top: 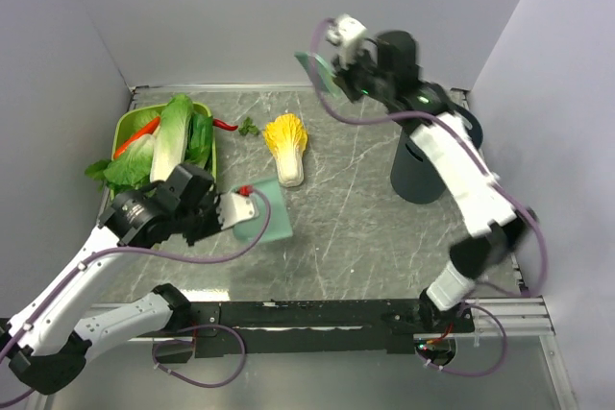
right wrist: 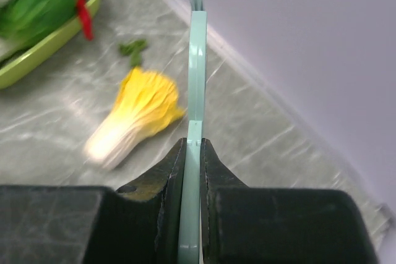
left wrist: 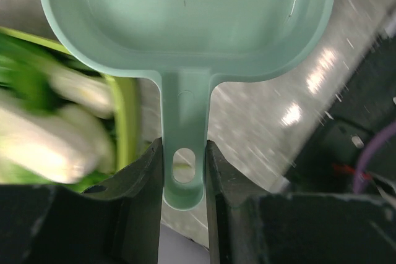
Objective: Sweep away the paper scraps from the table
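Two robot arms hold teal tools over a marbled table [top: 384,237].
The left gripper [left wrist: 184,168] is clamped on the handle of the dustpan [top: 271,210], left of centre in the overhead view. The right gripper [right wrist: 193,153], raised at upper centre, pinches a thin teal tool [right wrist: 197,60]. The paper scraps [top: 249,127] lie upper left of centre, between green tray [top: 128,122] and yellow cabbage half [top: 286,146].

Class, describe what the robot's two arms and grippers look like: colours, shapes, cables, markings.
Both the left arm and right arm have white links joined by black cylindrical joints. A purple cable loops along each. The left gripper and right gripper have black, tapering fingers. A small green light glows near the right wrist.
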Motion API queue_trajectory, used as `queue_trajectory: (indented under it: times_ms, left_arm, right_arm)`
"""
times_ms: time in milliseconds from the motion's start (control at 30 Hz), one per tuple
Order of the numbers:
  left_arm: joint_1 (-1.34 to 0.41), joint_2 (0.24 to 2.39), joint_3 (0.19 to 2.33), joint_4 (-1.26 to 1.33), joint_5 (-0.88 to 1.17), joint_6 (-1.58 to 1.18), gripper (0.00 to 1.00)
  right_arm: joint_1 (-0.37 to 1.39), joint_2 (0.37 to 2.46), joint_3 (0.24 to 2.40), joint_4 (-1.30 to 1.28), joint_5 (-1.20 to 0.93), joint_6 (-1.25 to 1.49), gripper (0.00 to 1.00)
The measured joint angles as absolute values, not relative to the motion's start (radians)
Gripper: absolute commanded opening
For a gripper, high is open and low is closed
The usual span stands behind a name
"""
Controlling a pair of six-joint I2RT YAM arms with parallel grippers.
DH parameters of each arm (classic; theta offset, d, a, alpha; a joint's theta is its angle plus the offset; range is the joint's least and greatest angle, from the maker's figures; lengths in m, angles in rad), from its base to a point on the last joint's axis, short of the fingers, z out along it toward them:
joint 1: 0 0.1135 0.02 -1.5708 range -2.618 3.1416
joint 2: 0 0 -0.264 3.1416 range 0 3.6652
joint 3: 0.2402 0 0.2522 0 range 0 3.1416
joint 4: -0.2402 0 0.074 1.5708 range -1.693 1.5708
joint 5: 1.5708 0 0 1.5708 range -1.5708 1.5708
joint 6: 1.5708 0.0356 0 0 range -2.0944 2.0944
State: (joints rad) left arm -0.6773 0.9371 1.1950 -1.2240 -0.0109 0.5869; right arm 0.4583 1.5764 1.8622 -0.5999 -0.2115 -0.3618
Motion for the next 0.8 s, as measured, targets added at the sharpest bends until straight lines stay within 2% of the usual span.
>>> queue_trajectory:
  times_ms: [300,533,800]
  left_arm:
    - [-0.677,0.936,1.032,-1.303,0.025,0.617,0.01]
    - [-0.648,0.995,1.008,-1.319,0.059,0.607,0.01]
    - [-0.619,1.036,1.008,-1.332,0.084,0.582,0.01]
  right_arm:
    - [0.617,2.209,2.387,-0.306,0.027,-0.562,0.00]
    - [0.673,2.444,2.400,-0.090,0.012,-0.564,0.00]
    - [0.716,2.460,2.354,0.027,-0.039,-0.478,0.00]
